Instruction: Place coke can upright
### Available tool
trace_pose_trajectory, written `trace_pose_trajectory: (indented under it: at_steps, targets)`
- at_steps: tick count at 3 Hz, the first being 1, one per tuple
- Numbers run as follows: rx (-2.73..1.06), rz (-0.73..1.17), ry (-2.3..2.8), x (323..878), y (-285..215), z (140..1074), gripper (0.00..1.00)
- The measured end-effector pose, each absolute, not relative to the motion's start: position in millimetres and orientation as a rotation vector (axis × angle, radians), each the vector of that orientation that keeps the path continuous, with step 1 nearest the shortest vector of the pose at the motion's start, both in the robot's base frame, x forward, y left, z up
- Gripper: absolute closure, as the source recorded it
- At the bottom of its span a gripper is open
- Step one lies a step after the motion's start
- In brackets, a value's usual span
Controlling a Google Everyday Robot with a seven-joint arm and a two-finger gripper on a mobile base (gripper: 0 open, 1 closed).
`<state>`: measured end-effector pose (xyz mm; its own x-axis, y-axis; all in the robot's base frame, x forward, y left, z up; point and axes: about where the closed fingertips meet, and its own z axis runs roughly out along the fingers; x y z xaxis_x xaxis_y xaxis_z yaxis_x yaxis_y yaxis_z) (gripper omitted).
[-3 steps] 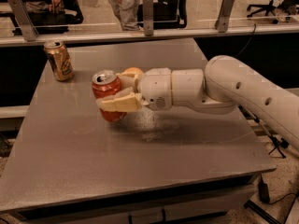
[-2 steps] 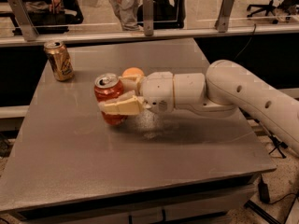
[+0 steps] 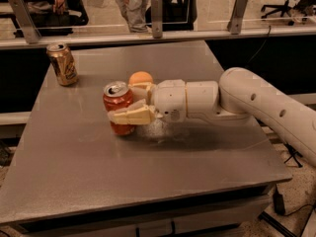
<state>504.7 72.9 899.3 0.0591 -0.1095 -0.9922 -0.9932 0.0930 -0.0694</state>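
**Coke can released upright on grey table**

The coke can point(image 3: 117, 110), red with a silver top and pull tab, is seen standing upright near the middle of the grey table point(image 3: 197, 181), its lid turned toward the camera. It is being released by the pincer point(image 3: 122, 102), whose two cream fingers point(image 3: 133, 116) are opening around opposite sides of the can. One is laid across the near side and the other is beside the far side. The can's base is seen at the table surface, though whether its weight is borne by the table cannot be told.

To the right of the coke can in the view, the white arm point(image 3: 256, 102) is stretched low over the table and is cut off by the right edge of the picture. Just behind the coke can, close against the far finger, an orange ball point(image 3: 140, 77) is seen. Well to the left of and behind the coke can, near the table's far left corner, a gold can point(image 3: 62, 64) is stood upright, apart from everything else.

Farther behind the coke can, beyond the table's far edge, a glass barrier is held by metal posts point(image 3: 157, 14). Through it the legs of a standing person point(image 3: 129, 4) are partly seen.
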Motion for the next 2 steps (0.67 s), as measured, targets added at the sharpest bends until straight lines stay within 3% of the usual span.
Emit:
trace_pose_trajectory:
  at_steps: [2]
  targets:
    - [-1.277,1.051,1.242,504.8,70.0,894.9,0.13]
